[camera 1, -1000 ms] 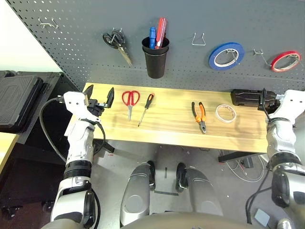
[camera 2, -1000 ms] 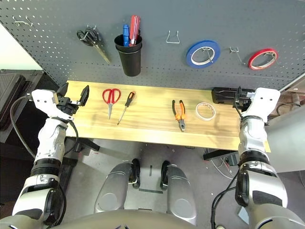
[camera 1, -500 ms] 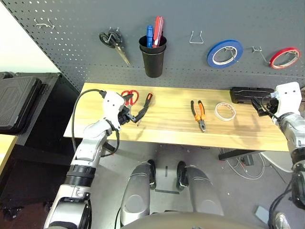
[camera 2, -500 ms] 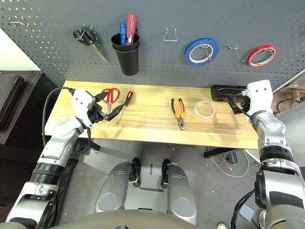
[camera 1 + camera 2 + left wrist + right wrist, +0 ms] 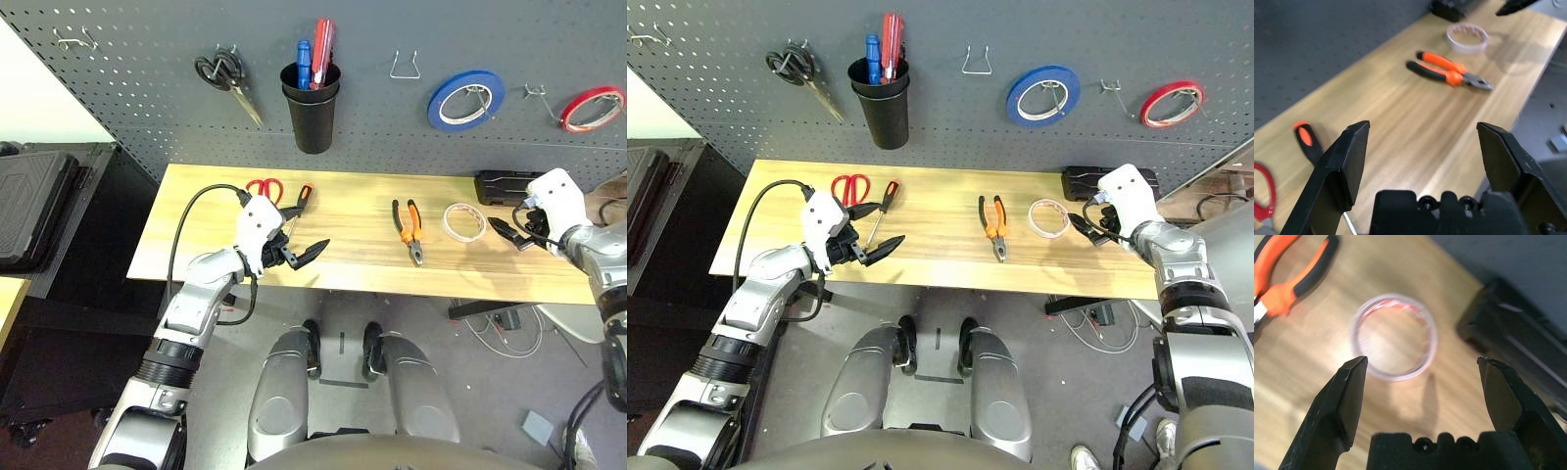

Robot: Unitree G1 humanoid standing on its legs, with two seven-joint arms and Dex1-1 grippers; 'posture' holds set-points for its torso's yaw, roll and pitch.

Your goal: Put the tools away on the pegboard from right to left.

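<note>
On the wooden table (image 5: 353,266) lie, from right to left, a white tape roll (image 5: 463,222), orange-and-black pliers (image 5: 409,228), a slim screwdriver (image 5: 299,203) and red-handled scissors (image 5: 263,188). The dark grey pegboard (image 5: 392,137) rises behind them. My right gripper (image 5: 505,230) hovers open just right of the tape roll; the right wrist view has the roll (image 5: 1394,337) ahead between the spread fingers. My left gripper (image 5: 309,228) is open over the table's front, beside the screwdriver's shaft, holding nothing. The screwdriver handle (image 5: 1307,142) and pliers (image 5: 1449,72) lie ahead of it.
On the pegboard hang black scissors (image 5: 227,78), a black cup (image 5: 312,117) with blue and red handles, a bare wire hook (image 5: 404,69), a blue tape roll (image 5: 465,98) and a red tape roll (image 5: 593,108). A black box (image 5: 505,186) sits at the table's back right.
My left gripper swung from the table's left end in over the front edge by the screwdriver. My right gripper came in from the right end toward the white tape roll. Both stayed open.
</note>
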